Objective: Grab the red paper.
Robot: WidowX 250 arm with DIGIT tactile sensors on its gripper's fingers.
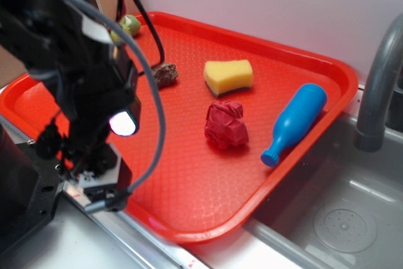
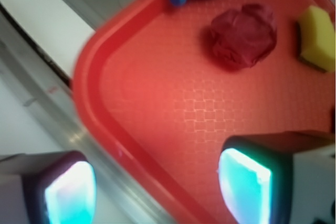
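The red paper [image 1: 226,125] is a crumpled dark crimson ball lying near the middle of the orange-red tray [image 1: 189,187]. In the wrist view the red paper [image 2: 242,36] sits at the upper right, well ahead of the fingers. My gripper [image 1: 101,177] hangs over the tray's front-left rim, far left of the paper. In the wrist view my gripper [image 2: 157,187] is open, its glowing cyan pads [image 2: 244,184] wide apart with only the tray rim [image 2: 105,124] between them.
A yellow sponge [image 1: 228,76] lies behind the paper and a blue plastic bottle [image 1: 295,123] to its right. A brown lump [image 1: 165,74] and a green ball [image 1: 130,26] sit at the tray's back left. A sink [image 1: 340,212] and grey faucet [image 1: 378,80] are at right.
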